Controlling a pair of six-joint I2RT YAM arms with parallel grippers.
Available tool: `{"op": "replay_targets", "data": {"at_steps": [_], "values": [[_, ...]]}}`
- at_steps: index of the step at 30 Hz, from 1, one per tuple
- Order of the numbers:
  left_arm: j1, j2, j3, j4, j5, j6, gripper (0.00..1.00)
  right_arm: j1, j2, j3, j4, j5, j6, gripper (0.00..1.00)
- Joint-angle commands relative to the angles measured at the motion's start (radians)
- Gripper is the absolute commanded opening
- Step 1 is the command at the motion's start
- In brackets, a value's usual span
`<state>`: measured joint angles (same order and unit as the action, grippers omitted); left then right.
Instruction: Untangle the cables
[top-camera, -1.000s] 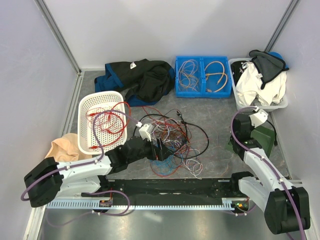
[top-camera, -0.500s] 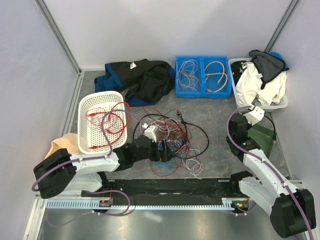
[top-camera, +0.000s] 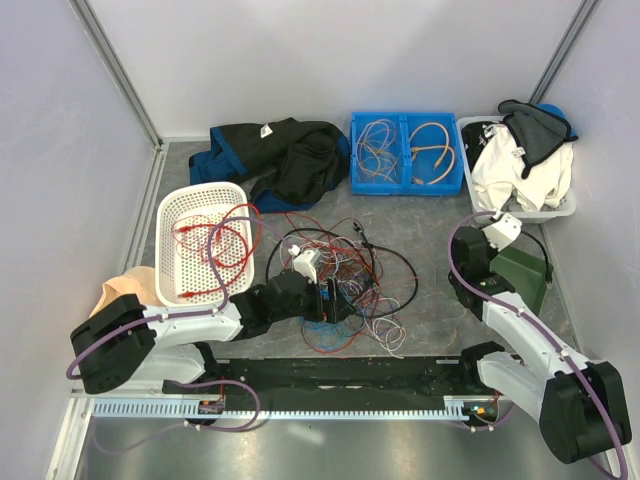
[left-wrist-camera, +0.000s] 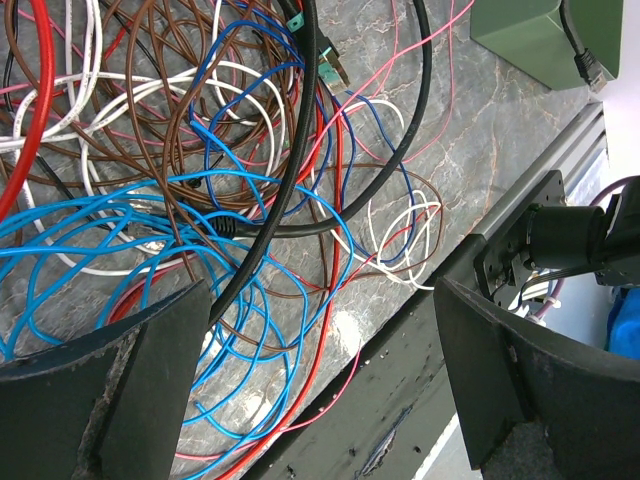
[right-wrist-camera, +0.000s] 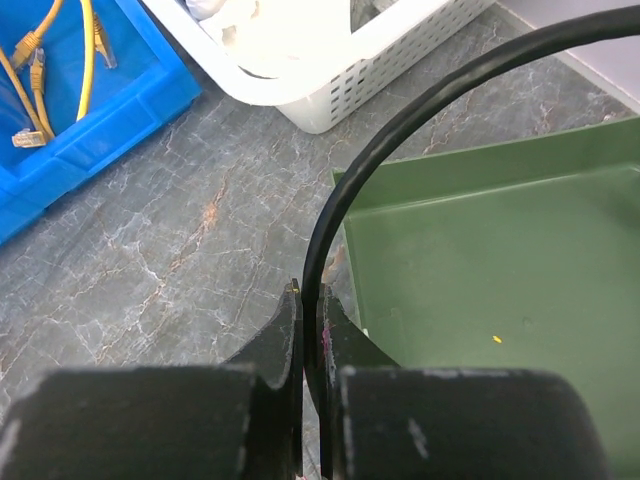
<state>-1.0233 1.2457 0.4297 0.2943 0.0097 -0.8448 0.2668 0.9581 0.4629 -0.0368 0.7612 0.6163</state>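
Glossy plastic-sheathed cables on a seemingly matt marbled table.

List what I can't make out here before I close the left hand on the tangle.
- Top view: the left hand and its wrist cover the near part of the cables.
- Left wrist view: cable ends run off the top, left and bottom frame edges, and the open fingers hide the lower corners.
- Right wrist view: the black cable pinched in the right hand leaves at the upper right edge, so its ends are unseen.

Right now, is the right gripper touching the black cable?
Touching. The right wrist view shows the right gripper shut on the black cable, which is pinched between its two fingers.
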Motion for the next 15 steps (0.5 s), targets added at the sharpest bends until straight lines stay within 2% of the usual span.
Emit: {"op": "replay_targets", "data": {"at_steps": [1, 15], "values": [[-0.006, -0.003, 0.026, 0.031, -0.002, -0.02, 0.99, 0.008, 0.004, -0.023, 0.055, -0.008, 0.045, 0.0], [-0.006, -0.011, 0.014, 0.034, -0.005, -0.027, 1.0, 0.012, -0.005, -0.017, 0.077, -0.094, 0.106, 0.0]]}}
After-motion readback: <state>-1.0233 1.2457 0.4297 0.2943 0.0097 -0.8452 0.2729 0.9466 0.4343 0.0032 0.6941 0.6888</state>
